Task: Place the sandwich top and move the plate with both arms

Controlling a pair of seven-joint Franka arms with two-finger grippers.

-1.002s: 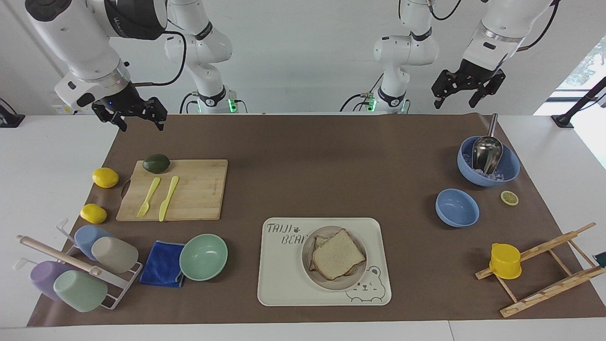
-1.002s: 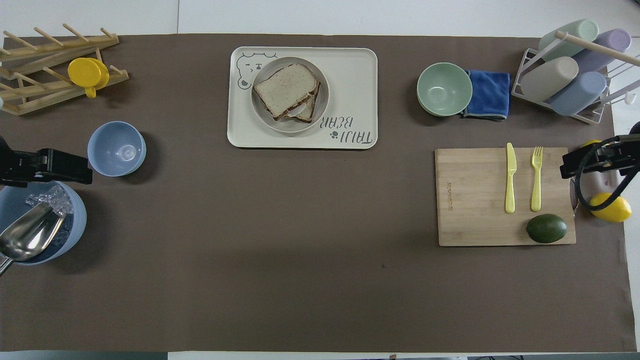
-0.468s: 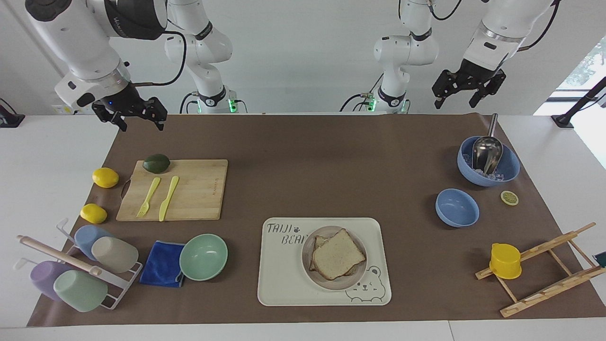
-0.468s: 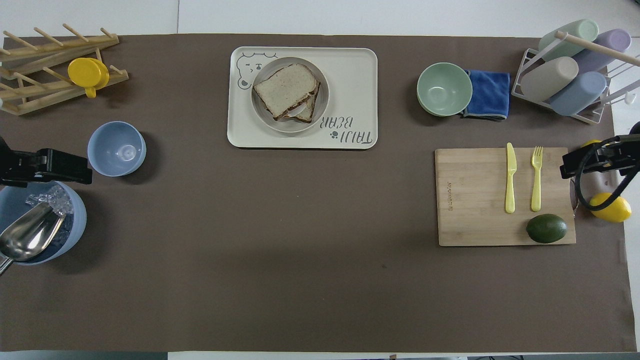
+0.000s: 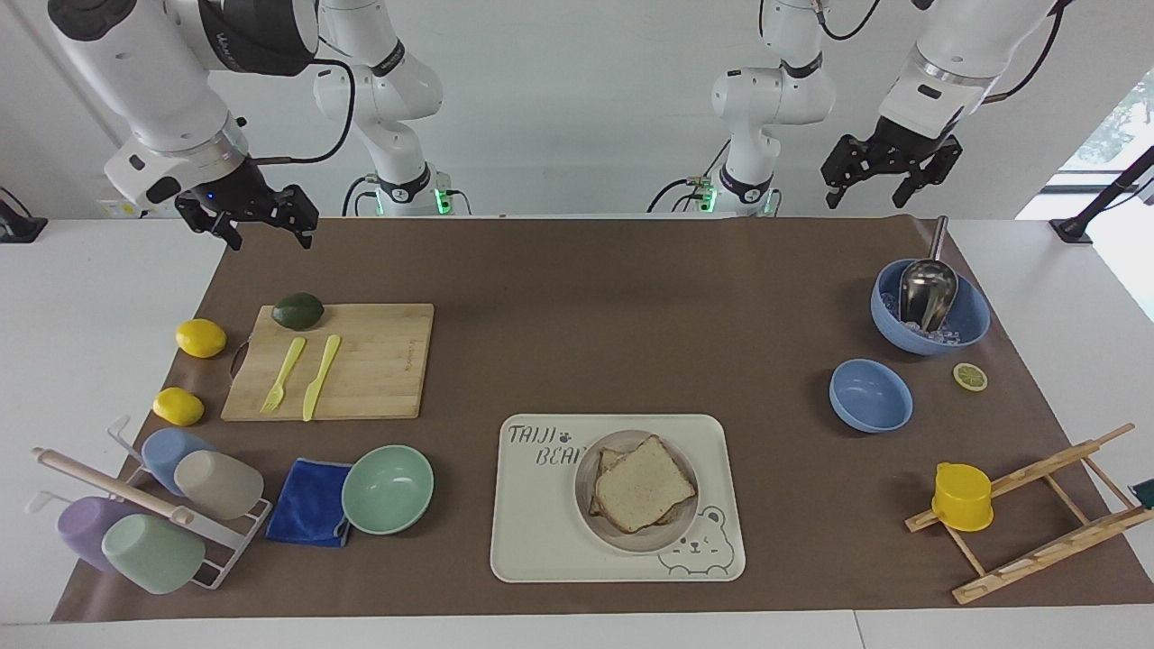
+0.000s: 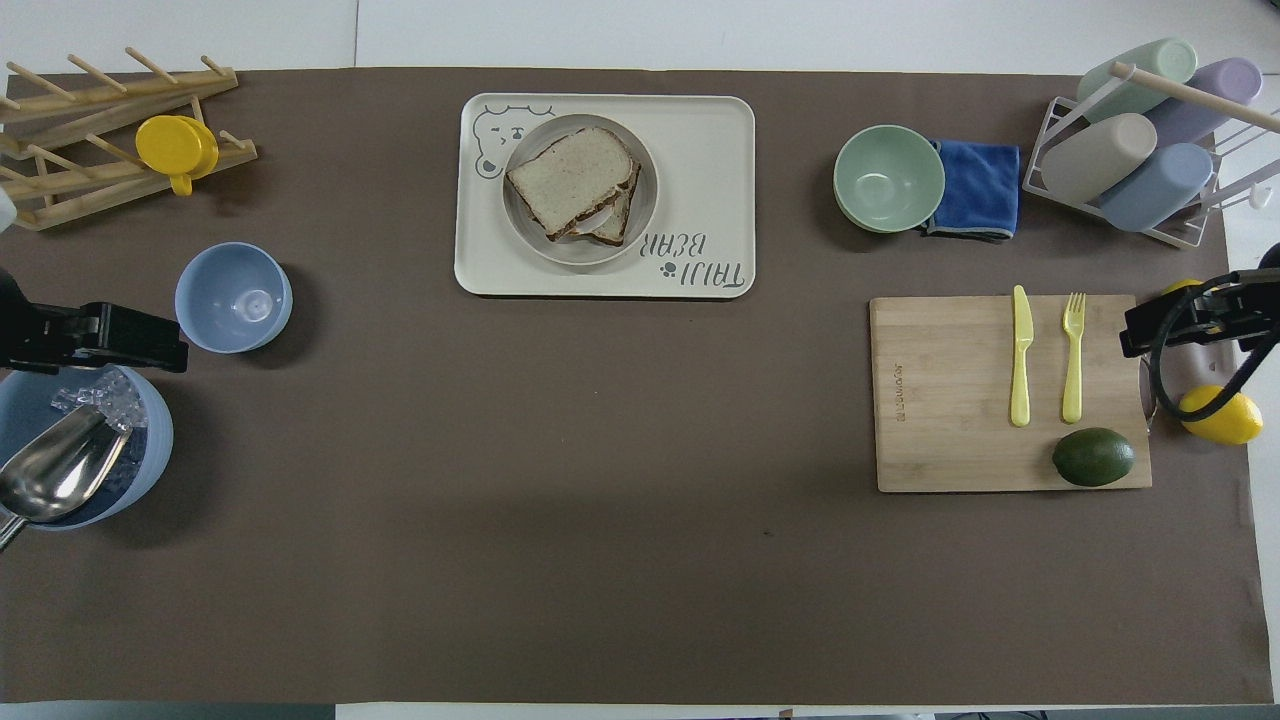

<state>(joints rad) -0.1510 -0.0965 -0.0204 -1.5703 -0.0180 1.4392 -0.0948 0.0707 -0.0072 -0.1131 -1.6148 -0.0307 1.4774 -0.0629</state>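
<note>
White wall, two arm bases along the robots' edge. Brown-covered surface (image 5: 577, 315), crowded at both ends, bare through the middle.

- Left arm (image 5: 938, 63): waits raised over the robots' edge near its own corner, above the large blue bowl (image 5: 969, 329) with the metal scoop (image 5: 927, 288). Jaws spread, holding nothing.
- Right arm (image 5: 153, 81): raised over the robots' edge at its own corner, high above the lemons beside the cutting board (image 5: 379, 361). Jaws spread, holding nothing.
- Cream tray (image 5: 541, 532): lies midway between the two ends, close to the edge farthest from the robots.
- Plate (image 5: 631, 543): sits on the tray, in the half with the bear drawing.
- Sandwich top (image 5: 645, 482): lies on the plate over a darker slice, turned a little askew so the lower corners show. The placing step looks done; the plate move is not yet begun.

Handling, as judged:
- Plate looks stiff, smooth and light, with a low rim offering little to catch.
- Best hold is probably a pinch on the rim at two points, one toward each arm's end, clear of the bread.
- Bread is soft and loose on the stack. Any tilt or uneven lift could slide the top slice off.
- A smooth rim may slip in the jaws, so both should lift level and together.
</note>
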